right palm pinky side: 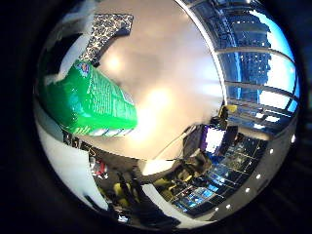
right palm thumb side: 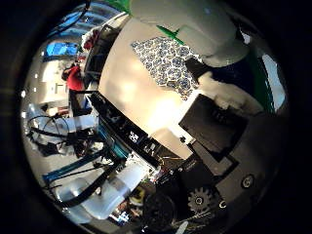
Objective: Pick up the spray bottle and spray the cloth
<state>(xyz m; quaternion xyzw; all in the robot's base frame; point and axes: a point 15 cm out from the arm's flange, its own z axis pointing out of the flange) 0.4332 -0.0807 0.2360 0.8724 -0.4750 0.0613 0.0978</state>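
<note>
Green plastic of the spray bottle (right palm pinky side: pixel 95 105) is filling much of the little-finger view, close against the palm, lifted above the surface (right palm pinky side: pixel 165 73). Fingers (right palm thumb side: pixel 204 29) are curling round its white top. The patterned cloth (right palm thumb side: pixel 168 63) is lying near one surface edge. Risk: a slipping grip could tilt the nozzle off the cloth. Both views are showing the hand (right palm thumb side: pixel 214 117).

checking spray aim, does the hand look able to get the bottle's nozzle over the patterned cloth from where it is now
Probably yes. The green spray bottle sits close against the palm, its white spray head by the hand, and the patterned cloth lies flat on the table just beyond it. Nothing stands between them.
</note>
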